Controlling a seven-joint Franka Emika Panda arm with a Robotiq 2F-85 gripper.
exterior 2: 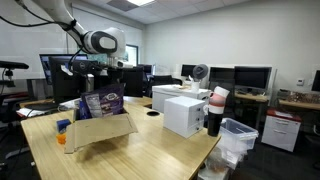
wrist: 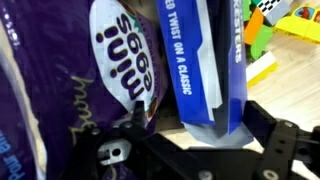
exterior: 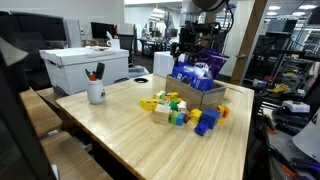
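Note:
An open cardboard box (exterior: 203,94) (exterior 2: 101,131) stands on the wooden table and holds snacks. My gripper (exterior: 190,46) (exterior 2: 88,72) hangs just above those snacks in both exterior views. The wrist view is filled by a purple mini-eggs bag (wrist: 105,55) on the left and a blue card box (wrist: 205,70) with white lettering beside it. My gripper (wrist: 200,142) is open, its black fingers (wrist: 281,140) standing wide either side of the blue box's end. They do not press on it.
A pile of coloured toy blocks (exterior: 182,108) (wrist: 272,28) lies on the table next to the box. A white mug (exterior: 96,92) with pens and a white case (exterior: 85,65) stand further along; a clear plastic tub (exterior 2: 238,140) sits off the table's end.

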